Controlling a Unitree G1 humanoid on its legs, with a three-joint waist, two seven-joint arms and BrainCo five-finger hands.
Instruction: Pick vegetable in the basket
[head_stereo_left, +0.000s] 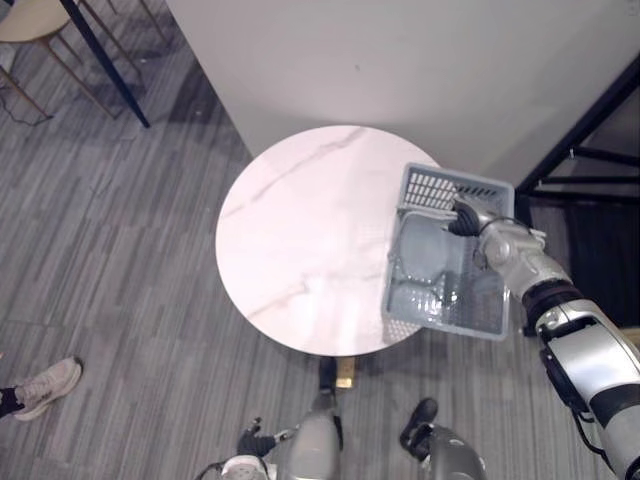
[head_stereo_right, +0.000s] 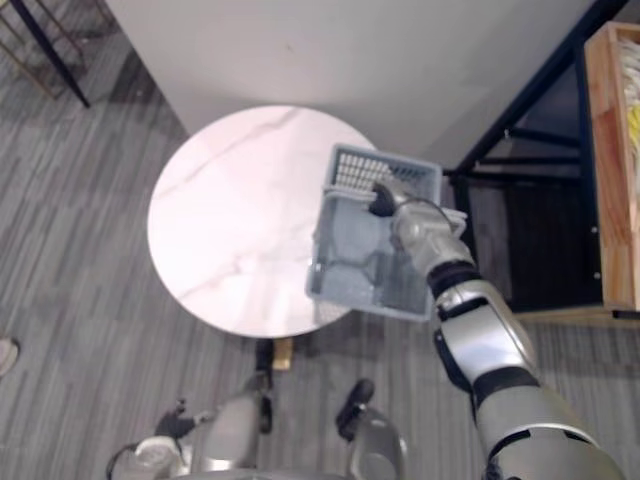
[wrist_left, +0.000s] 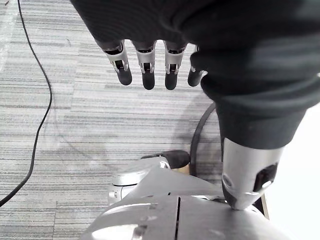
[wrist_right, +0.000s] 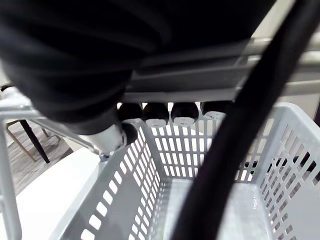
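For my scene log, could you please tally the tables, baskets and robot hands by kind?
round table: 1
grey basket: 1
hands: 2, left hand and right hand, which holds the basket
Total: 4

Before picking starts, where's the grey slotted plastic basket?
Eye views: the grey basket is at the round white marble table's right edge, handle gripped by the right hand.

Baskets: I count one grey slotted plastic basket.
Tables: one round white marbled table.
Robot hands: two, left hand and right hand.
Stools: one tan-seated stool.
Shoes: one person's pale shoe.
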